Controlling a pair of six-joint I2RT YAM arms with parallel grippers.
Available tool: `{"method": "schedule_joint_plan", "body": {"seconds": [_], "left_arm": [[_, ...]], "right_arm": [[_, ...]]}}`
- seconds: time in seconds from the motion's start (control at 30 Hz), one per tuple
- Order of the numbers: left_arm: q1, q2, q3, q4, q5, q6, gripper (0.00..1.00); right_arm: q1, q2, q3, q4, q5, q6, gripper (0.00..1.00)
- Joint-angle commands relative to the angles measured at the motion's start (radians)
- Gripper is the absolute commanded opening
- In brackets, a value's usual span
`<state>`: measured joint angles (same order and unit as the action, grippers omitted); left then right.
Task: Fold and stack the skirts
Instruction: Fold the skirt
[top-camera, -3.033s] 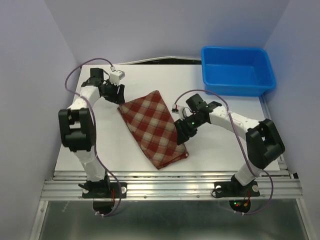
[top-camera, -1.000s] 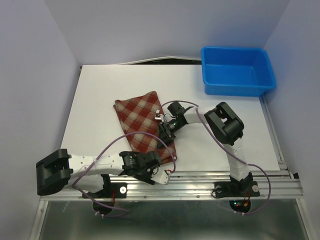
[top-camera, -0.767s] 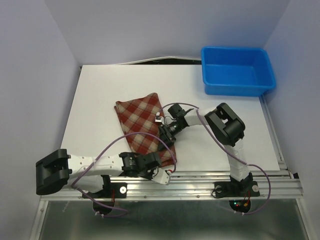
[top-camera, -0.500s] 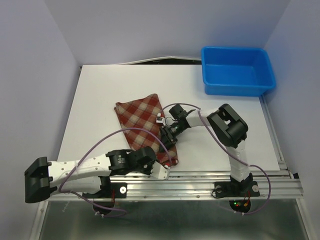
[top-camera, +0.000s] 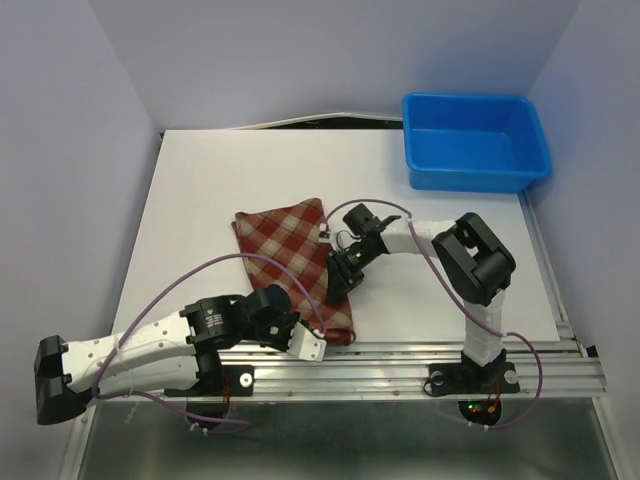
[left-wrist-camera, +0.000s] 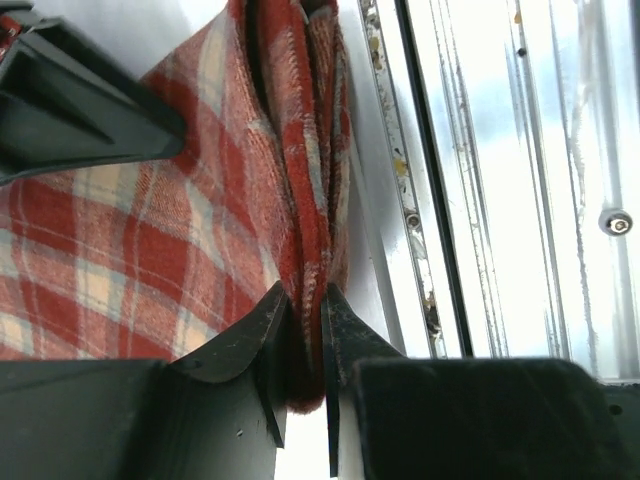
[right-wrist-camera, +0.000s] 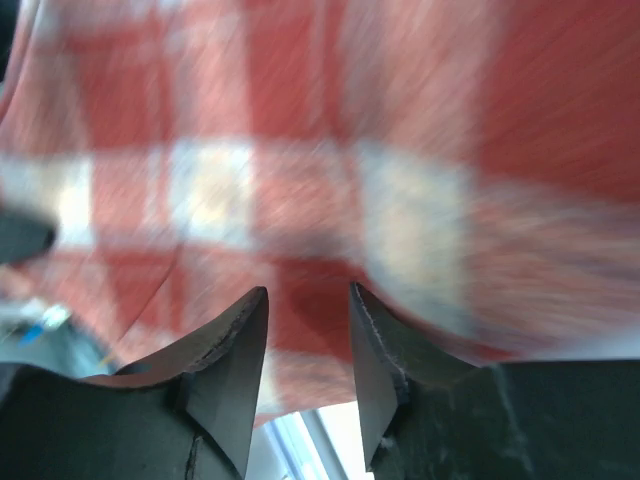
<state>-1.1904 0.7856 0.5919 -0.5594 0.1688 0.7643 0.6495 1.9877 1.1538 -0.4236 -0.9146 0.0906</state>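
Skirt (top-camera: 280, 235) lies as a folded strip mid-table (top-camera: 200, 180), running from 11 o'clock down to 5 o'clock, its near end at the table's front edge. Bin (top-camera: 470, 178) sits well apart at 1 o'clock.

Left gripper (top-camera: 322, 338) is at the skirt's near end, 5 o'clock. In the wrist view its fingers (left-wrist-camera: 255, 330) are pinched nearly together on the thick folded edge, several cloth layers between them. Solid hold.

Right gripper (top-camera: 342, 272) is on the skirt's 3 o'clock edge, about mid-length. Its jaws stand part-way apart with plaid across the gap. The wrist view is blurred, so I can't tell if it grips or just hovers at the cloth.

Step looks like the next fold: bring the near end over toward 11 o'clock.

To do it well:
- get all layers in the left pinch, else the inner ply drops out
- lift low and carry straight along the strip
- right side should pin or grip the edge so the fold line stays put
- line up edges before letting go
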Motion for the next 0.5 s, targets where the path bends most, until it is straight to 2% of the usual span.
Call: {"method": "schedule_joint_plan", "body": {"seconds": [0.0,0.13,0.27,0.47], "left_arm": [[0.002,-0.045,0.085,-0.030,0.106,0.012,0.00],[0.012,-0.036,0.112,-0.030,0.113,0.003,0.00],[0.044,-0.032,0.138,-0.027,0.124,-0.003,0.00],[0.202,0.017,0.209,-0.039,0.217,-0.010,0.00]], "right_arm": [[-0.004,-0.050,0.165,0.037,0.126,0.024,0.45],[-0.004,-0.023,0.225,0.189,0.080,0.154,0.49],[0.007,0.084,0.261,0.311,0.042,0.224,0.49],[0.036,0.204,0.236,0.378,0.054,0.219,0.49]]}}
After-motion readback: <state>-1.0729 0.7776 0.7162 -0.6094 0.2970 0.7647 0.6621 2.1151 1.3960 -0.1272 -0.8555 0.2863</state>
